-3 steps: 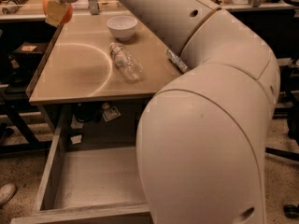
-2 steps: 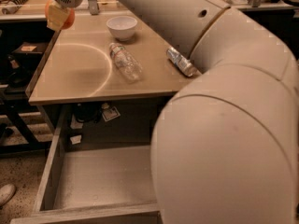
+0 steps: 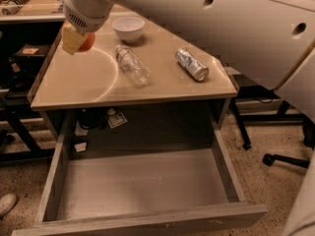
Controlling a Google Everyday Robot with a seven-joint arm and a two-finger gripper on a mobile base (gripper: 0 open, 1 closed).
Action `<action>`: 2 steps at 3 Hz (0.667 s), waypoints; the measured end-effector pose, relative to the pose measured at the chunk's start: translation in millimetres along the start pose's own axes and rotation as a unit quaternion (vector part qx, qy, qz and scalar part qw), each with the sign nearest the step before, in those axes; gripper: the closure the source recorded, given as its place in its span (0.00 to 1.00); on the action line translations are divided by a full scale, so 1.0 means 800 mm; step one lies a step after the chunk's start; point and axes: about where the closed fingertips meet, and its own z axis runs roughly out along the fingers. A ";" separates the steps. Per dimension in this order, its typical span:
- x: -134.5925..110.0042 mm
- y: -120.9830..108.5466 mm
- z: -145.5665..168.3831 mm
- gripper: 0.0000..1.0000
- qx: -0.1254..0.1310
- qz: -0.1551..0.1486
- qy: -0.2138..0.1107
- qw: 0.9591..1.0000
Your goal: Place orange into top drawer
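The orange is held in my gripper above the far left part of the tan tabletop. Only part of the fruit shows beside a pale yellowish finger. My white arm runs in from the upper right and fills the top of the view. The top drawer is pulled wide open below the table's front edge, and its flat grey bottom holds only a few small things at the back left. The gripper is well behind and above the drawer, over the table's left side.
A white bowl stands at the table's far side. A clear plastic bottle lies mid-table and a crushed can lies to its right. Another desk stands behind, chair legs at the right.
My arm's bulk has swung out of the foreground, uncovering the can and the drawer's right side. The gripper with the orange has come slightly nearer and lower.
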 end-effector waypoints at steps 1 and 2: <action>0.000 0.000 0.000 1.00 0.000 0.000 0.000 1.000; 0.015 0.013 0.001 1.00 -0.008 0.018 0.004 1.000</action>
